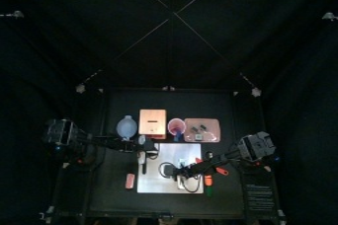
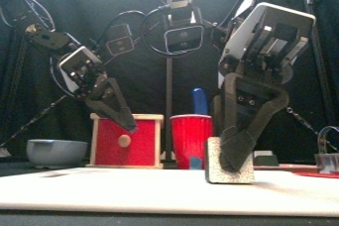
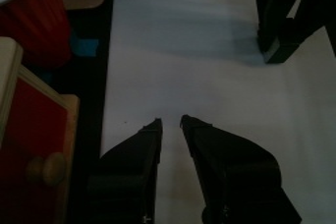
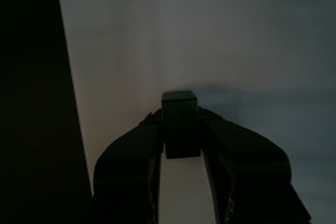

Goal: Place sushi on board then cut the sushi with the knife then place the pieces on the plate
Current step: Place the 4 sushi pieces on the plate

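Right end effector [image 2: 236, 159] clamps the sushi piece [image 2: 227, 175] upright on the white board [image 2: 119, 188] (left end effector [image 3: 170, 122]: empty, slightly apart).

This is a robotics lab's test booth, not a real kitchen. Black curtains [image 1: 169, 32] close in a small black desk [image 1: 109, 204], and two black robot arms reach over it, the left arm [image 1: 93, 142] from 9 o'clock and the right arm [image 1: 248, 148] from 3 o'clock. The kitchenware is toy staging: a white cutting board [image 2: 133, 185] lies under the arms. Along the desk's 12 o'clock edge stand a blue-grey two-handled bowl [image 2: 56, 151], a pale wooden box with a red drawer front [image 2: 126, 141], a red cup [image 2: 192, 136] holding a blue toy knife [image 2: 200, 99], and a flat pink tray [image 1: 201, 128]. The right pincer [image 2: 239, 156] grips a white, grey-speckled toy sushi block [image 4: 180, 110].
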Action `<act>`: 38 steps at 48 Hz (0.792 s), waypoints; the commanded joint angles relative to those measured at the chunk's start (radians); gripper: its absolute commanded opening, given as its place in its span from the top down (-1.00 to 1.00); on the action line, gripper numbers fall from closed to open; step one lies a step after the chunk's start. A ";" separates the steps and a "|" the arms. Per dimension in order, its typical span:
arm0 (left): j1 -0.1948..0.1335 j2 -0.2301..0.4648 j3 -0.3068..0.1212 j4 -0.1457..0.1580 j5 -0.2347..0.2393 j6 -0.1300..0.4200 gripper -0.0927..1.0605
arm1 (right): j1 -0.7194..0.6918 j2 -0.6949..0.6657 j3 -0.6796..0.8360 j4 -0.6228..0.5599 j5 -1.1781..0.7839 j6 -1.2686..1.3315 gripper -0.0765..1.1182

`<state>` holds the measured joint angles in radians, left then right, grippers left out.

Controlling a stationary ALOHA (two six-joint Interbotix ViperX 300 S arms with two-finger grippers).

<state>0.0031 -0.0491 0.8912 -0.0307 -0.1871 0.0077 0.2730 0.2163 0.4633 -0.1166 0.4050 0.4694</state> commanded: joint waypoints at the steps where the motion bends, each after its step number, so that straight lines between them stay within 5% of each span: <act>1: -0.002 -0.005 -0.009 0.000 -0.005 0.000 -0.31 | -0.011 -0.089 0.003 -0.005 0.020 0.002 -0.08; 14: -0.002 -0.005 -0.011 -0.002 -0.005 0.000 -0.31 | -0.152 -0.322 0.158 -0.006 0.101 0.003 -0.08; 38: -0.011 -0.008 -0.026 -0.006 -0.005 -0.002 -0.31 | -0.620 -0.652 0.482 -0.098 0.198 -0.008 -0.09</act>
<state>-0.0031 -0.0491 0.8882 -0.0322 -0.1871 0.0077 -0.2884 -0.4004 0.9250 -0.2025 0.5860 0.4617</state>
